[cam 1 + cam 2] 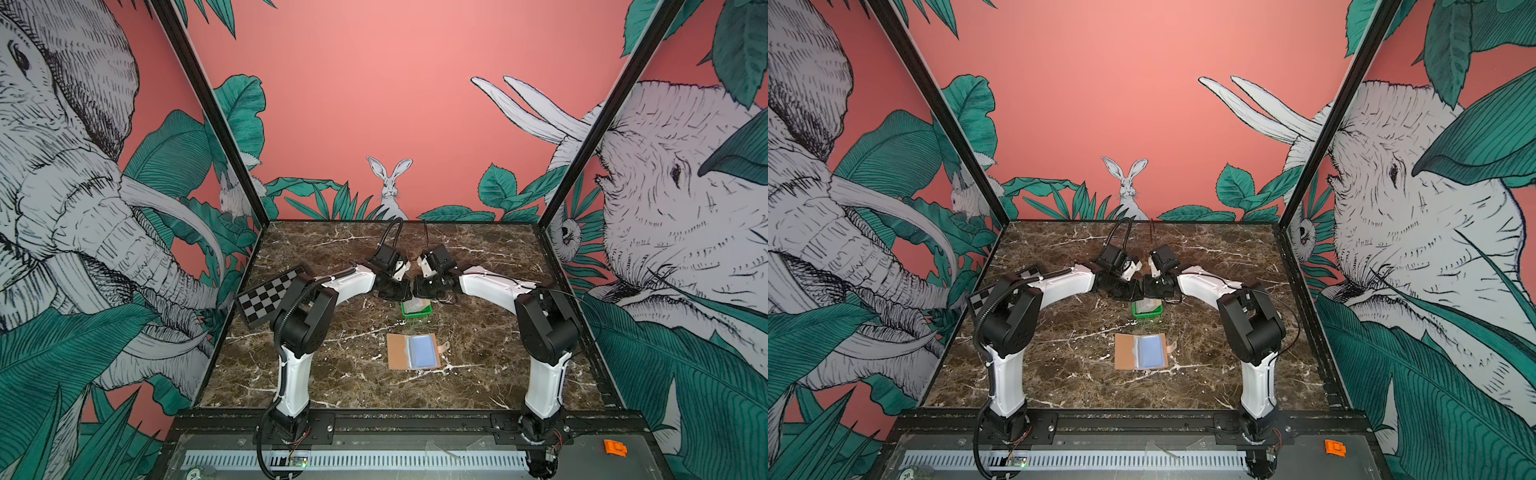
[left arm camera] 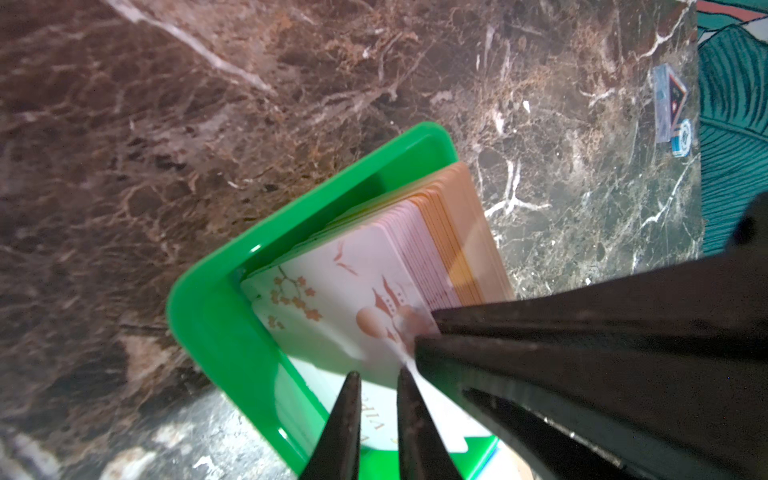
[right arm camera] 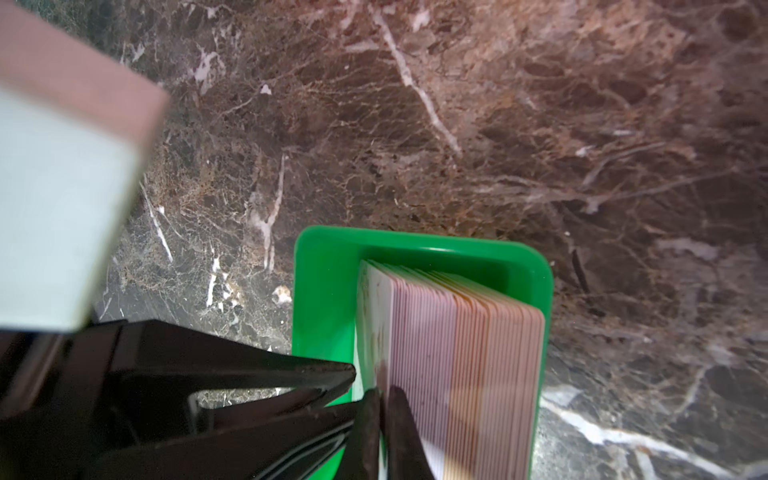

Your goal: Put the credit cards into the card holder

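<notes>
A stack of credit cards stands on edge in a small green tray, whitish-pink with orange printed marks. Both grippers meet over this tray at mid-table. My right gripper is shut on the top edge of the front card of the stack. My left gripper hovers at that card's face, its fingers a narrow gap apart with nothing between them. The card holder lies open and flat nearer the front, tan with bluish clear sleeves, apart from both grippers.
A checkerboard plate leans at the table's left edge behind the left arm. A poker chip and a small clear piece lie by a table edge. An orange part sits on the front ledge.
</notes>
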